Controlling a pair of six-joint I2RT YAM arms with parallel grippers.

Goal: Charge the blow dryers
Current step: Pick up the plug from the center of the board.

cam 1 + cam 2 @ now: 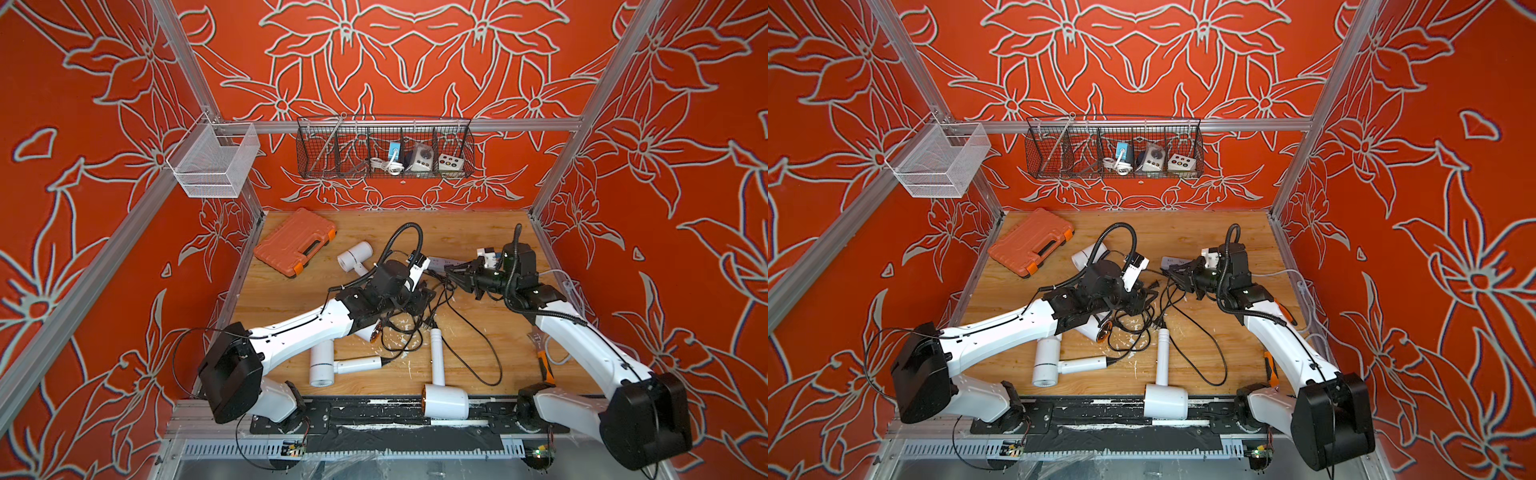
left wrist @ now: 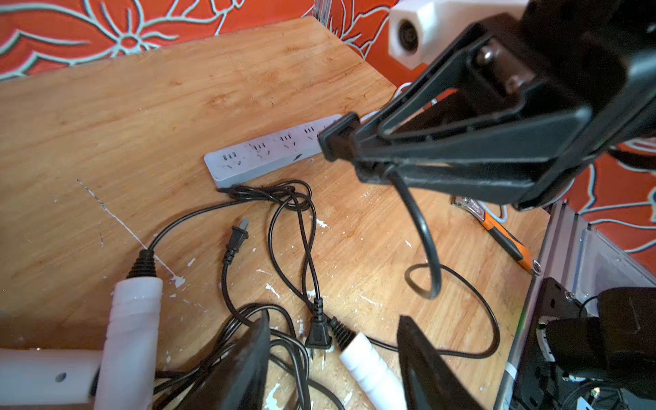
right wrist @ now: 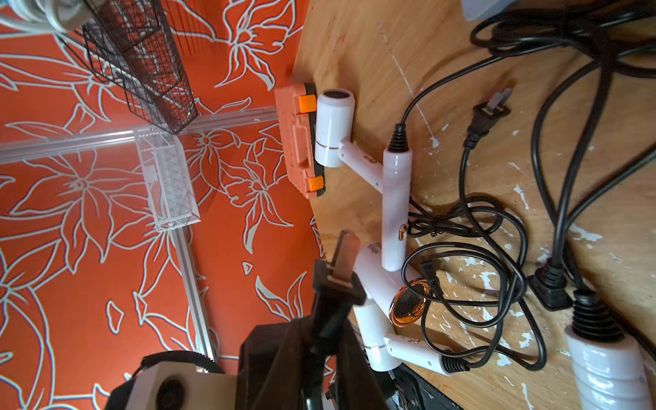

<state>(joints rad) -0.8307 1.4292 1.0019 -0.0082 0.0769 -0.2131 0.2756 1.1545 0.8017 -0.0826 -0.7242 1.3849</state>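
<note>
The blow dryers point(image 1: 445, 401) lay scattered on the wooden table point(image 1: 469, 232), black cords point(image 2: 277, 193) tangled among them. The right claw point(image 2: 349, 149) gripped one black plug point(image 3: 342, 284) near the white power strip point(image 2: 269, 156); the left claw point(image 2: 333, 319) stood open over the cords.

Overhead stereo pair, close wrist views

Orange case point(image 1: 296, 242), power strip point(image 2: 269, 156) on table point(image 1: 457, 232); wire basket point(image 1: 384, 147) on rail point(image 1: 519, 124)
</note>
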